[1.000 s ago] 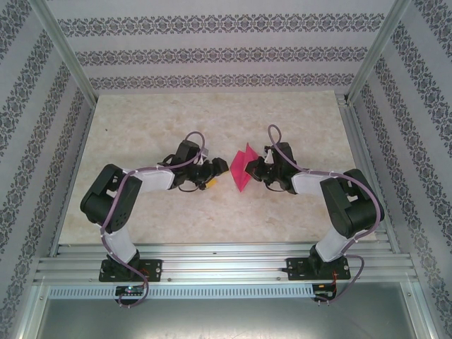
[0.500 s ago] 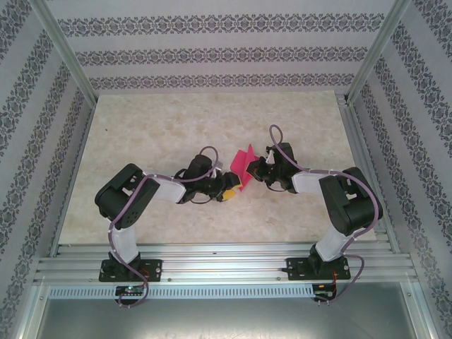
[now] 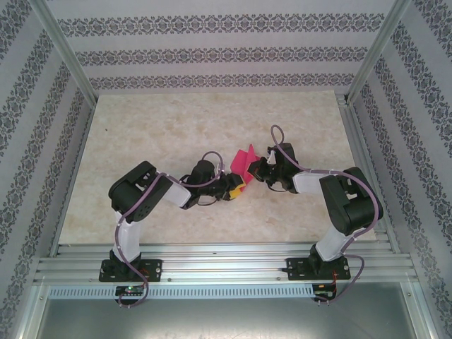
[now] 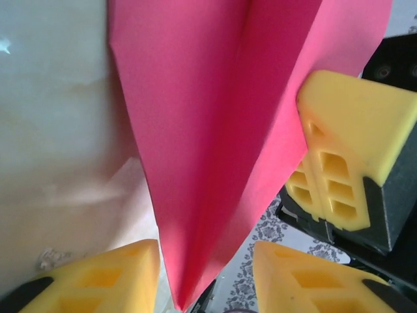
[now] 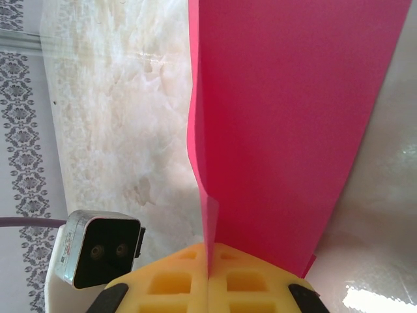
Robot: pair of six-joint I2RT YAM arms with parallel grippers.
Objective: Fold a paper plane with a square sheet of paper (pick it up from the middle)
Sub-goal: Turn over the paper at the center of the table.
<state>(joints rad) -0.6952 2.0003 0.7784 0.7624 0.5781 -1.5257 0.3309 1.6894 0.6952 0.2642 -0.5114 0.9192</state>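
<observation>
Magenta paper plane (image 3: 244,164), thin, sharply creased, pointed, raised over mid-table, right gripper (image 3: 258,169) clamped on its edge, left gripper (image 3: 236,187) jaws parted astride its tip, bare marbled table (image 3: 155,134) all round.

Bright even light, faint soft shadows, glare on the table (image 5: 371,297), wrist close-ups slightly blurred, overhead view sharp

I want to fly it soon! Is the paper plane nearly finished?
Partly. Done: the pink paper already has sharp creases and a pointed end. In hand: the right gripper is shut on it, and the left gripper sits open around the point. To do: it looks wide and loose, so more folds probably remain.
</observation>
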